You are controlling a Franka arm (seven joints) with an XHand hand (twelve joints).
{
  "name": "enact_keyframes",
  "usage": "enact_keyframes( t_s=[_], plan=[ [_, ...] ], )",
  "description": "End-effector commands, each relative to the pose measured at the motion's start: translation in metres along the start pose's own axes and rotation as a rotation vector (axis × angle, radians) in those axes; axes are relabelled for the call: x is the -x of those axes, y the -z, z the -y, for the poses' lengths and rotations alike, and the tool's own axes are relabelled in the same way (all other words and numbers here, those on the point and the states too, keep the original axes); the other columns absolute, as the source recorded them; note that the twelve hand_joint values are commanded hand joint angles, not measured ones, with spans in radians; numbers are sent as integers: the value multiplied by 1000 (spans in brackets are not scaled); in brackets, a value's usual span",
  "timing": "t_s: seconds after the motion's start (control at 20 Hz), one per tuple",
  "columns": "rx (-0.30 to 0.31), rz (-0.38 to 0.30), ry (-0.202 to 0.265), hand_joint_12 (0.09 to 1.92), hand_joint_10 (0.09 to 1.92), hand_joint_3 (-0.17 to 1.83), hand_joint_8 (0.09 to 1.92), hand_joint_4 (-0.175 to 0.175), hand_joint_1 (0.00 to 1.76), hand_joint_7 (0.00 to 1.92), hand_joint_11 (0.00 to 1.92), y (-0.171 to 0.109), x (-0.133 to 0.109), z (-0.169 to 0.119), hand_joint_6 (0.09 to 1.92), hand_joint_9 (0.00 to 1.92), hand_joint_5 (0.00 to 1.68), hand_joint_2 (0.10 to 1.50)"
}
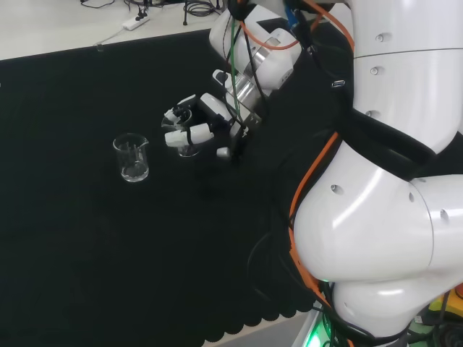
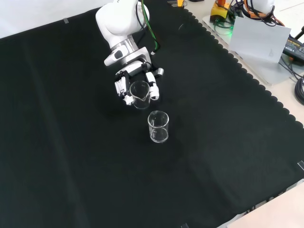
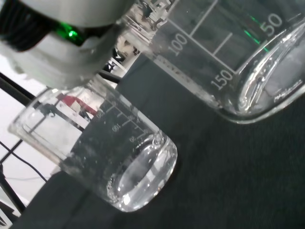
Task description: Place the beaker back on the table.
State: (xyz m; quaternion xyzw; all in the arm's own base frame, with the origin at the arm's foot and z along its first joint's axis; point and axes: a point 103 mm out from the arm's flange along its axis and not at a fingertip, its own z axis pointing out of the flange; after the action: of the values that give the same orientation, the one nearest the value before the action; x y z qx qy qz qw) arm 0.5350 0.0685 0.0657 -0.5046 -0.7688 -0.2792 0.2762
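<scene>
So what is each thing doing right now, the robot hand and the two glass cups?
hand: fingers curled round a beaker, holding it.
held beaker: upright in the hand, looks empty; whether its base touches the cloth is unclear.
free beaker: standing upright on the cloth, apart from the hand, looks empty.
black cloth: spread flat over the bench.

Held beaker (image 2: 140, 90) just behind standing beaker (image 2: 158, 126)
</scene>
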Motion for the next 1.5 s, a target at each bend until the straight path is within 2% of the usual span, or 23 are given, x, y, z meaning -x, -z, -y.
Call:
enact_keyframes(
  t_s=[0.05,0.3,0.95,1.25,1.35,1.5],
  plan=[
    [-2,43,-4,793,87,482,87,175,1156,1739,1236,-9,2,2,278,1640,1442,696],
    [-13,74,-9,794,87,483,87,175,1156,1738,1236,-19,5,3,274,1640,1444,695],
    [-6,67,-29,797,87,485,87,170,1158,1737,1249,-18,6,1,266,1638,1449,693],
    [-11,64,-40,788,87,491,87,144,1164,1729,1250,-12,10,4,244,1632,1461,688],
    [-23,58,-43,788,87,494,87,123,1167,1717,1243,-13,12,5,236,1626,1465,687],
    [-42,65,-41,817,87,425,87,113,1162,1671,1198,-18,12,5,250,1596,1445,729]
  ],
)
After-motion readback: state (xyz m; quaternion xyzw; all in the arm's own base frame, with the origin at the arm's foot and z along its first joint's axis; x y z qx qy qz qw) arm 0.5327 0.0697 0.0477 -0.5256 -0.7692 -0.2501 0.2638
